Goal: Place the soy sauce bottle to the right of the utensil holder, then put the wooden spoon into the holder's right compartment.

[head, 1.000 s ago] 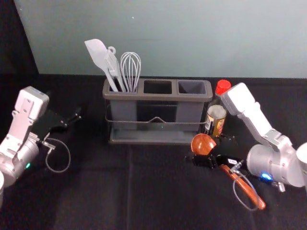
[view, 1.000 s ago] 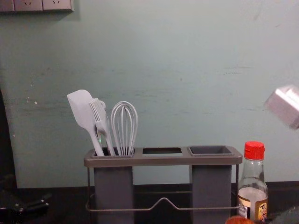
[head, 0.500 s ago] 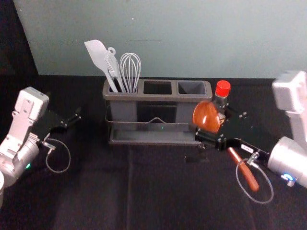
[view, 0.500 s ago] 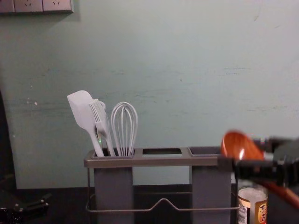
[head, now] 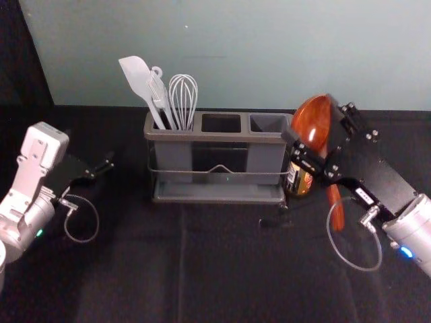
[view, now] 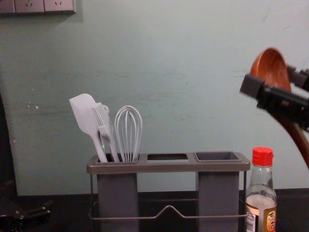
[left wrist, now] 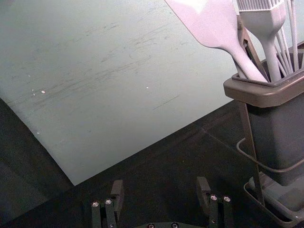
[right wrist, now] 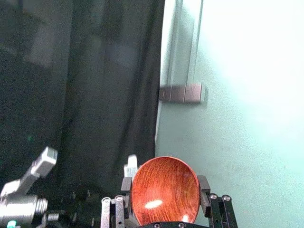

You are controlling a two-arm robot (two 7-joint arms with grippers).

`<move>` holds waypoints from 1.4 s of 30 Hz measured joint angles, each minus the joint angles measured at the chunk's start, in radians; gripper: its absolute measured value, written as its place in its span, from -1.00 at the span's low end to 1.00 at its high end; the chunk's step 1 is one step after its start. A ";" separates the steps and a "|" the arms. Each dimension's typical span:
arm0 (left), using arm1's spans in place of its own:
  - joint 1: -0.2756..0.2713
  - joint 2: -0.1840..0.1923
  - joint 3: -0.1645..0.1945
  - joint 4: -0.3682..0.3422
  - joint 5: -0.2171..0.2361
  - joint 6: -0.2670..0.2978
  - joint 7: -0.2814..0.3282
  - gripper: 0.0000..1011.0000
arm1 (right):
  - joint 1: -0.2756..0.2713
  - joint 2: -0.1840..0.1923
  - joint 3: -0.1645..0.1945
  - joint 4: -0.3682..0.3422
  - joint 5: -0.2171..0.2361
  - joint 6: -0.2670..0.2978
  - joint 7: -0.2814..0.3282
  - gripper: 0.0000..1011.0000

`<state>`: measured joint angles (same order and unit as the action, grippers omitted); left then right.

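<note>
Spoon tilts bowl-up in the right gripper, closed around it above the tabletop, higher than the utensil holder's right end, where the soy sauce bottle stands just beside, while the left gripper, spread wide and empty, waits left of the holder

Silver left arm, green light; silver right arm, blue light. Each has a looped grey cable. Left pincer and right pincer are black, with silver screws.
</note>
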<state>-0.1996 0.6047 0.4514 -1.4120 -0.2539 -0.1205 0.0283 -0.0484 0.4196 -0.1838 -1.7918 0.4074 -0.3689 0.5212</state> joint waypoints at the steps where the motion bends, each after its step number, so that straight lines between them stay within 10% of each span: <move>1: 0.000 0.000 0.000 0.000 0.000 0.000 0.000 0.99 | 0.000 -0.007 0.000 0.007 0.008 -0.031 0.005 0.66; 42: 0.000 0.000 0.000 0.000 0.000 0.000 0.000 0.99 | 0.037 -0.032 -0.018 0.039 0.007 -0.053 0.002 0.66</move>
<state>-0.1995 0.6047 0.4514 -1.4120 -0.2539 -0.1206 0.0283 -0.0119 0.3874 -0.2020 -1.7525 0.4146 -0.4217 0.5235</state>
